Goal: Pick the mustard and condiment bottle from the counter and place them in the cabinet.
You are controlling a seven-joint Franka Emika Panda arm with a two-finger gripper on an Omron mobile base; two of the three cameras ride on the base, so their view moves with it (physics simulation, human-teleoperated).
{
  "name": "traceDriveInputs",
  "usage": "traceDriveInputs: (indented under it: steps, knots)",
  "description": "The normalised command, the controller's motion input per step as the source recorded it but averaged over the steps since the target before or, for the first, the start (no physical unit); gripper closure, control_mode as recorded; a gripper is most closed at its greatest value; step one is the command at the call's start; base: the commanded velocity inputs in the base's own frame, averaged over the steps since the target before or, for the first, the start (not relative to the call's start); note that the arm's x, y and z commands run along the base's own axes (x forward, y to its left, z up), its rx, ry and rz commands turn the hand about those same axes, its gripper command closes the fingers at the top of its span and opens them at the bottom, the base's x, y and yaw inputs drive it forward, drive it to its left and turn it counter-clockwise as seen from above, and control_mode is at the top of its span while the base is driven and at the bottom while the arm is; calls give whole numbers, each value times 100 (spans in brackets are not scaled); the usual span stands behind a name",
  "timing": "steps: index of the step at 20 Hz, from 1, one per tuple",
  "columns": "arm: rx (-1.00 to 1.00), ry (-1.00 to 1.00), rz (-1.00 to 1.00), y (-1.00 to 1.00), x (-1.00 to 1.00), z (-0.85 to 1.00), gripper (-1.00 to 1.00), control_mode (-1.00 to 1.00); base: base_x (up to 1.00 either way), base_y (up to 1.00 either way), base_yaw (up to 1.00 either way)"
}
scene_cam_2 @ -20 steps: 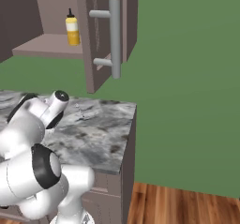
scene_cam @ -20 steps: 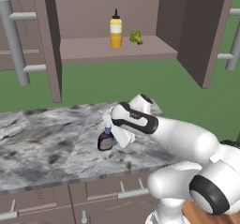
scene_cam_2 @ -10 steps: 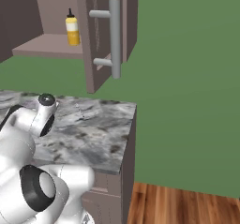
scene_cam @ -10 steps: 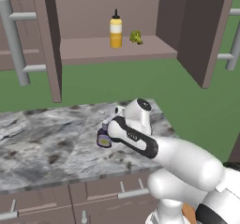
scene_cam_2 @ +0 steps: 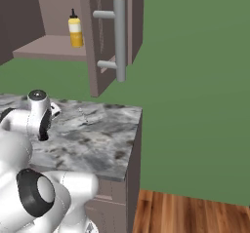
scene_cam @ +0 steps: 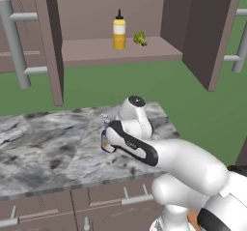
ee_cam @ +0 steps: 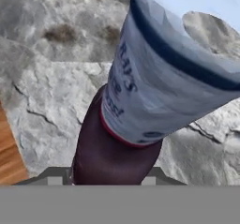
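Lifting the condiment bottle off the counter

Rising since a second ago, the gripper [scene_cam: 107, 139] is clamping the condiment bottle [scene_cam: 104, 139] between its fingers, above the counter [scene_cam: 43, 150]; the mustard [scene_cam: 119, 31] is already standing in the cabinet [scene_cam: 111, 51]

A: Where's the mustard [scene_cam: 119, 30]?
B: Upright on the cabinet [scene_cam: 202, 27] shelf, near its front edge, with a small green thing [scene_cam: 140, 38] just beside it.
A: And the arm?
B: Over the tabletop [scene_cam: 53, 143], toward its right end. The gripper [scene_cam: 107, 139] sits at the condiment bottle [scene_cam: 104, 140]; it holds the bottle between its fingers.
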Motion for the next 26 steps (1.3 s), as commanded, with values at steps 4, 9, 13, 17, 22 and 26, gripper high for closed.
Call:
traceDriveInputs:
  steps: [4,9,13,17,22,26]
  knots:
    - [7,24,-38,0,-3,33,100,-100,0,0,0]
    - [0,2,-29,0,-45,44,100,-100,0,0,0]
    - [-16,-8,-27,0,-57,67,100,-100,0,0,0]
    - [-19,-11,-23,-5,-47,64,100,-100,0,0,0]
    - [-12,-9,-19,-25,-24,67,100,-100,0,0,0]
    - [-4,-10,-15,-27,-18,78,100,-100,0,0,0]
